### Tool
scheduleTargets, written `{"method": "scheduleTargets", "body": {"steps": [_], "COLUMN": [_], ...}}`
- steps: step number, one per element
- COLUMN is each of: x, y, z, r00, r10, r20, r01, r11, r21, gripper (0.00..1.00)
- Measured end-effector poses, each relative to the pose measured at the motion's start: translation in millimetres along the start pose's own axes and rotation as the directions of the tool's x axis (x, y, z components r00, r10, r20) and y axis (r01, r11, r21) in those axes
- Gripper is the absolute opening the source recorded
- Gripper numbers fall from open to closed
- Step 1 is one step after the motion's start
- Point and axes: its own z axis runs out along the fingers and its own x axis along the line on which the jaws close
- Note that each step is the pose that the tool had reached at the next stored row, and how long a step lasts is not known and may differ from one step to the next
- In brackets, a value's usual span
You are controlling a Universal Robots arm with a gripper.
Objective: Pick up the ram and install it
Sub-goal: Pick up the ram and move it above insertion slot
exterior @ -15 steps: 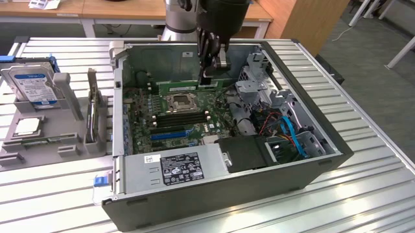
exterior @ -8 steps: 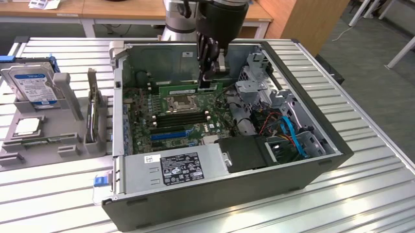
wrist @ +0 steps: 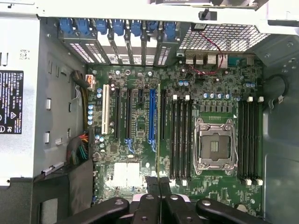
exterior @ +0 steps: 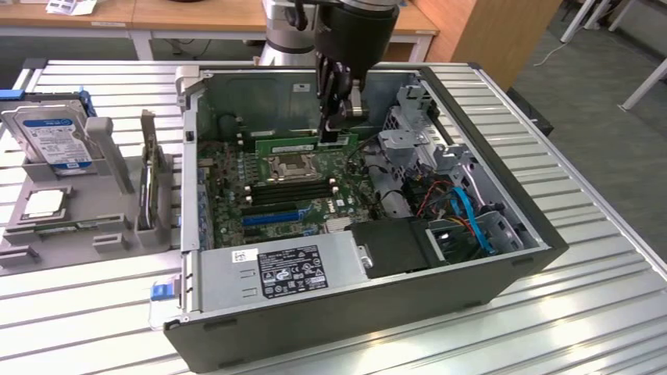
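Note:
My gripper [exterior: 336, 133] hangs inside the open computer case [exterior: 501, 281], shut on the ram [exterior: 297, 144]. The ram is a long green stick held level on its edge, above the motherboard [exterior: 287, 183] near the case's far wall. It sits just beyond the CPU socket [exterior: 287, 164] and the black memory slots [exterior: 283, 191]. In the wrist view the ram [wrist: 159, 135] shows edge-on as a thin line running out from between the black fingers [wrist: 148, 205]. There it lies beside one bank of memory slots [wrist: 180, 137]; another bank [wrist: 249, 140] is past the CPU socket [wrist: 213, 145].
A grey holder [exterior: 73, 226] at the exterior view's left carries a blue-labelled hard drive [exterior: 52, 137], an expansion card [exterior: 151, 183] and a processor chip [exterior: 44, 203]. Inside the case are the power supply [exterior: 281, 269], the drive cage [exterior: 417, 148] and blue cables [exterior: 469, 219].

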Motion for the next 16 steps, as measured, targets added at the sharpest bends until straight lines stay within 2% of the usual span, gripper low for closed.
{"method": "scheduleTargets", "body": {"steps": [9,16], "x": [-8.4,-20.0], "y": [-0.1,-0.1], "z": [1.5,3.0], "r00": [1.0,1.0], "r10": [0.0,0.0], "r20": [-0.0003,-0.0003], "r01": [0.0,0.0], "r11": [1.0,1.0], "r21": [0.0,0.0001], "gripper": [0.12,0.12]}}
